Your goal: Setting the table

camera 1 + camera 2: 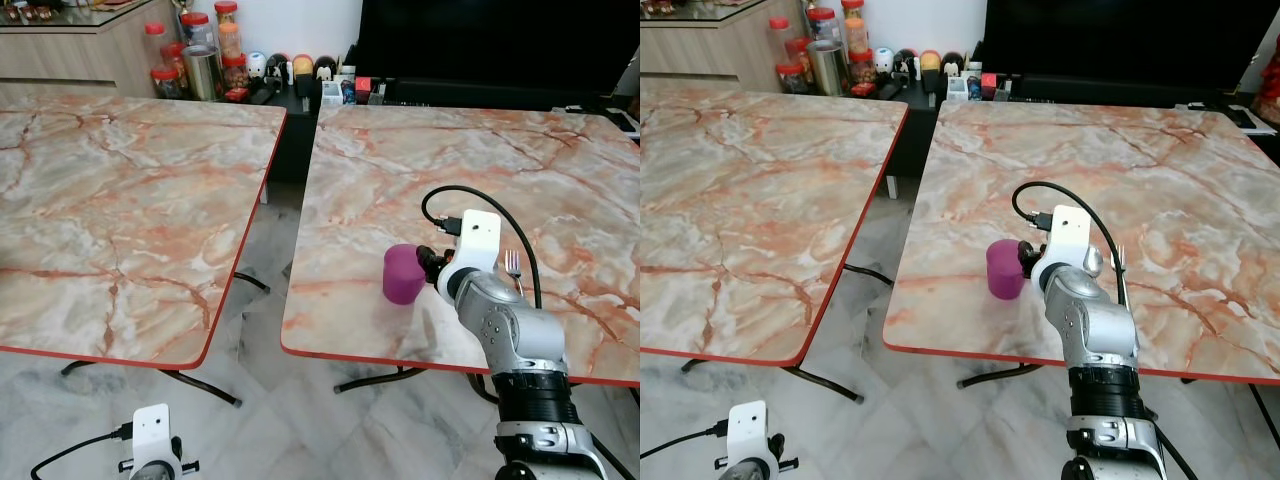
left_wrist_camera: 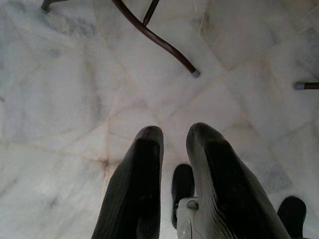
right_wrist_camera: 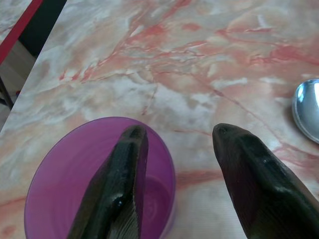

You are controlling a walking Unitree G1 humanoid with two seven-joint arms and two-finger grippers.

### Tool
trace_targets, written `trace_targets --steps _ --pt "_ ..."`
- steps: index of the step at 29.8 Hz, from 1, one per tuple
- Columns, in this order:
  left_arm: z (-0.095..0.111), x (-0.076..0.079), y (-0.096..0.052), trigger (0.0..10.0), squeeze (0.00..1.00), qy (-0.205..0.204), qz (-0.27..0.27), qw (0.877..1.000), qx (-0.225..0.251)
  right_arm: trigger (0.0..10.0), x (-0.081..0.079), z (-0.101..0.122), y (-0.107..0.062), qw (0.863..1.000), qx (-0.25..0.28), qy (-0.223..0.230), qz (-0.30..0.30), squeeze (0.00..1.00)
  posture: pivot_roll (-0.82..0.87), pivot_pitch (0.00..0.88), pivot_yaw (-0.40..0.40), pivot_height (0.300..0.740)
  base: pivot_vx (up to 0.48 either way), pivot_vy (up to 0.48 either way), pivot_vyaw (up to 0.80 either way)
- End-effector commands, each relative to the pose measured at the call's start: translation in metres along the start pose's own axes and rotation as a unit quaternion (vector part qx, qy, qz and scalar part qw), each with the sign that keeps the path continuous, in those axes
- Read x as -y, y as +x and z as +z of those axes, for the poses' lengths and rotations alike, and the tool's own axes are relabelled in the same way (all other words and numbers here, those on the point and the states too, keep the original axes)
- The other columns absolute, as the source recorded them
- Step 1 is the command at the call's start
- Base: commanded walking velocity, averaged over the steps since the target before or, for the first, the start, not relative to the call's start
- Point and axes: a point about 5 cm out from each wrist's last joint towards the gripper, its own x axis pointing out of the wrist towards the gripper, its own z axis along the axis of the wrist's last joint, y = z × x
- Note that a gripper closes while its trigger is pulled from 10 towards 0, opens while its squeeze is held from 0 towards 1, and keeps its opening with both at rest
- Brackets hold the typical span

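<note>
So in the left eye view there's a purple cup [image 1: 404,274] standing upright near the front edge of the right-hand marble table [image 1: 560,160], and the right hand [image 1: 432,262] is right up against its side. A fork [image 1: 513,268] lies just past the wrist on the far side from the cup. The second table [image 1: 120,200] sits to the left across a gap. Jars [image 1: 200,50] line a low shelf at the back.

Right eye view: same deal, the cup [image 1: 1005,268] touches the hand's tip.

Left wrist view: the left hand [image 2: 172,144] hangs over the marble floor [image 2: 65,99], fingers slightly parted, gripping nothing.

Right wrist view: fingers spread wide, one finger [image 3: 122,169] dipping inside the cup [image 3: 60,174], the other outside the rim over the table. Not clamped. A spoon [image 3: 305,107] bowl peeks in at the edge.
</note>
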Motion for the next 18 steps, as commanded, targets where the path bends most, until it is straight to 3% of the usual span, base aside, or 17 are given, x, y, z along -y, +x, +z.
trace_targets --steps 1,11,12,13,14,18 --pt "-0.0070 0.0000 -0.0016 10.0 0.00 -0.002 0.000 1.000 -0.014 10.0 0.0017 0.0003 0.0002 1.000 0.003 0.005 -0.003 0.00 -0.03 0.039 -0.037 0.740 0.000 0.000 0.00" --pt "-0.0107 0.0049 -0.0034 10.0 0.00 -0.005 -0.003 1.000 -0.010 10.0 0.0031 0.0010 0.0026 1.000 0.007 0.019 -0.008 0.00 -0.03 0.043 -0.039 0.740 0.000 0.000 0.00" --pt "-0.0105 0.0049 -0.0033 10.0 0.00 -0.004 -0.003 1.000 -0.009 8.6 0.0028 0.0011 0.0027 1.000 0.008 0.021 -0.007 0.00 -0.03 0.043 -0.039 0.740 0.000 0.000 0.00" --pt "-0.0101 0.0047 -0.0032 10.0 0.00 -0.003 -0.002 1.000 -0.009 1.3 0.0024 0.0011 0.0030 1.000 0.008 0.022 -0.006 0.00 -0.03 0.044 -0.038 0.740 0.000 0.000 0.00" --pt "-0.0097 0.0046 -0.0031 10.0 0.00 -0.002 -0.002 1.000 -0.009 0.0 0.0021 0.0009 0.0031 1.000 0.007 0.021 -0.006 0.00 -0.03 0.044 -0.038 0.740 0.000 0.000 0.00" --pt "-0.0076 0.0048 -0.0025 10.0 0.00 0.000 -0.001 1.000 -0.006 0.0 0.0007 -0.0001 0.0034 1.000 0.007 0.020 -0.003 0.00 -0.02 0.045 -0.037 0.740 0.000 0.000 0.00"
